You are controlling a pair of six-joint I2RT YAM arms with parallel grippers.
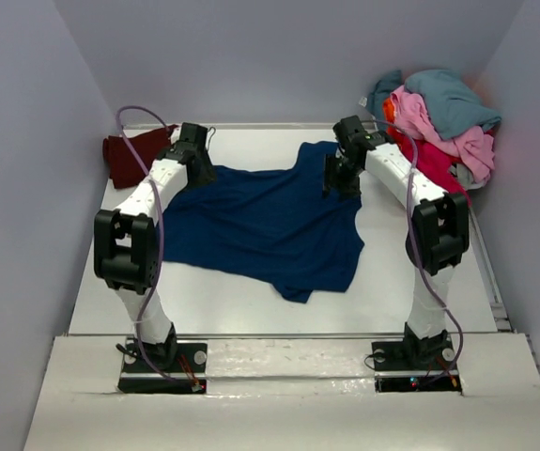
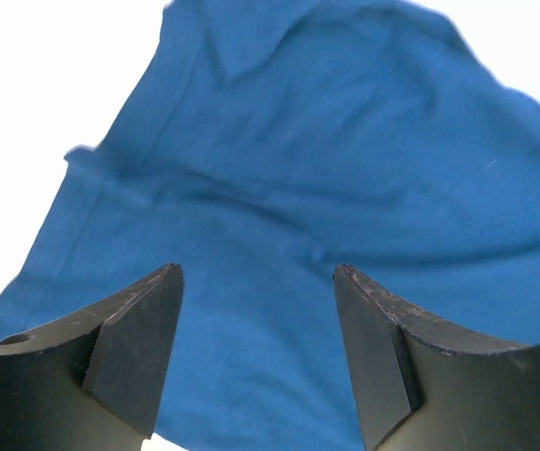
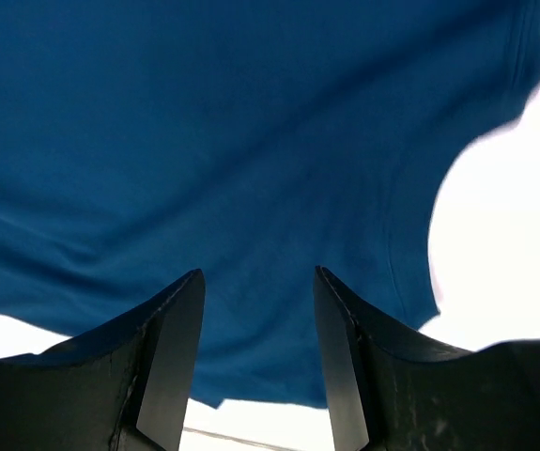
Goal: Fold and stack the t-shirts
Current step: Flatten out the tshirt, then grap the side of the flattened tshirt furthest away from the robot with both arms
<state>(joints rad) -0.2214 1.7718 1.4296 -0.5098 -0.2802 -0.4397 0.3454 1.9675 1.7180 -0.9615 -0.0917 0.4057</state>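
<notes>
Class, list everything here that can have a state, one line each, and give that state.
navy t-shirt, spread out unfolded, wrinkled
maroon t-shirt, lying far left, fold unclear
pile of t-shirts, heaped, unfolded
left gripper, open over the navy t-shirt
right gripper, open over the navy t-shirt

Robot test cell, lab-type setting rather than a home. White tabletop (image 1: 223,301) boxed in on three sides by bare, pale grey walls (image 1: 279,56). Left arm (image 1: 143,225) and right arm (image 1: 420,207), white and black, bolted on dark base plates (image 1: 157,374) at the near edge. Purple cable (image 1: 118,127) loops along the left one. Heap of t-shirts (image 1: 443,127) in the far right corner
</notes>
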